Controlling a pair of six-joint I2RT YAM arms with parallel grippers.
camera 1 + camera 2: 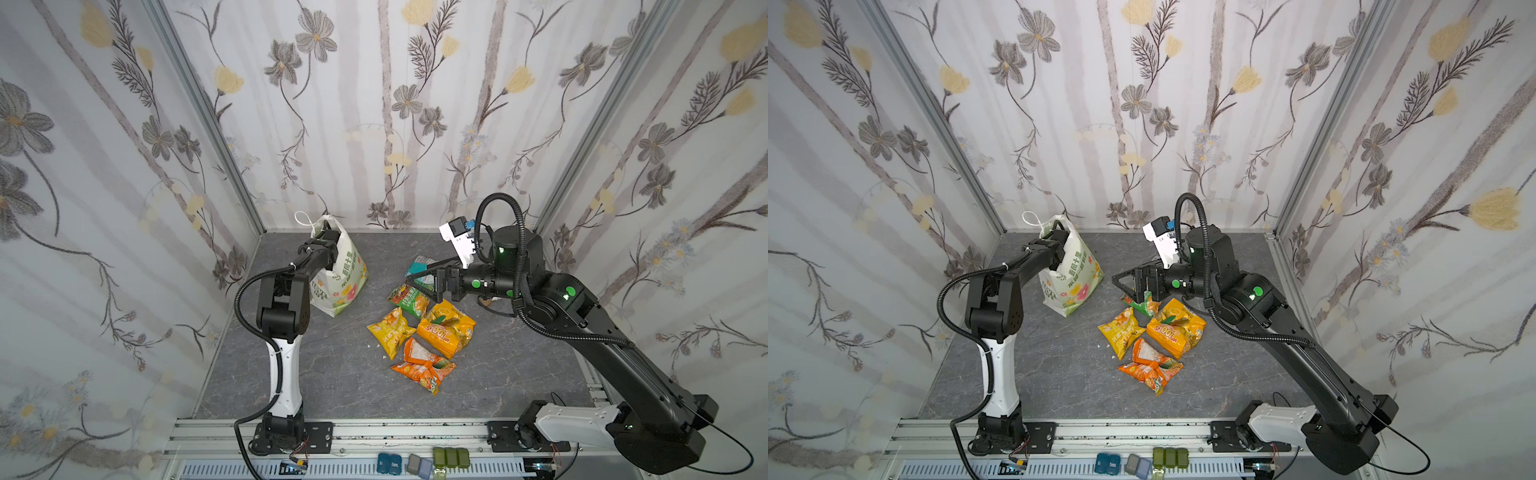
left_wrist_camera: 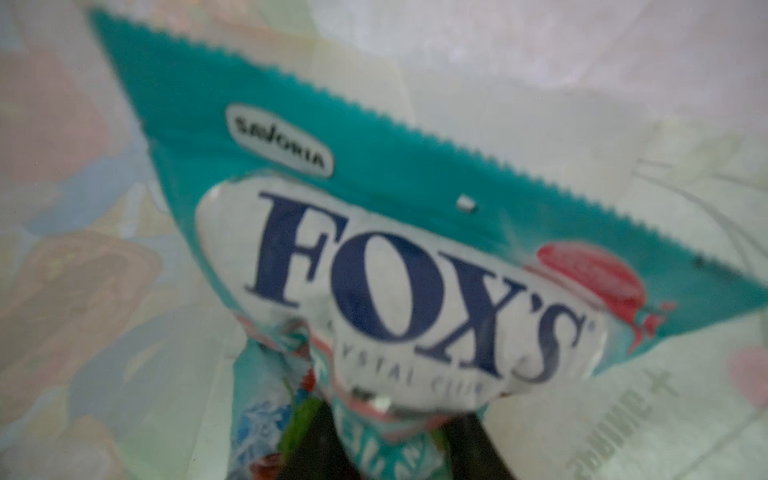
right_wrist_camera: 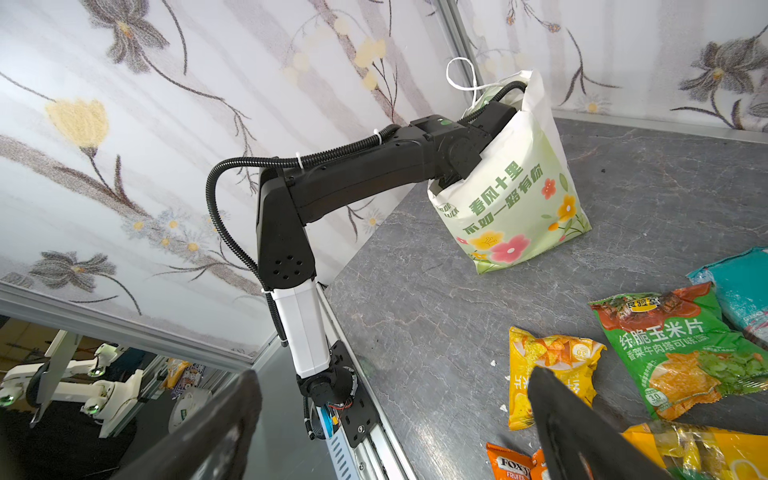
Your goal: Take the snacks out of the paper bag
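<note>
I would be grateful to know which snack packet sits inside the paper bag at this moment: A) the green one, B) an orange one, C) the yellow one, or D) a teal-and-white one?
D: the left wrist view shows a teal-and-white packet inside the paper bag, between the fingers of the left gripper; the green packet, yellow packet and orange packets lie on the table.

Bag [image 3: 511,208]: matt white paper, creased; cord handles.
Teal packet [image 2: 374,187] inside it: smooth plastic film, slight sheen, serrated edge.
Green packet [image 3: 681,349], at 3 o'clock of bag: glossy crinkled foil.
Tabletop [image 1: 332,374]: grey stone-look, matt, veined.
Walls [image 1: 374,104]: matt floral print.
Front rail [image 1: 415,432]: bare ribbed metal.
</note>
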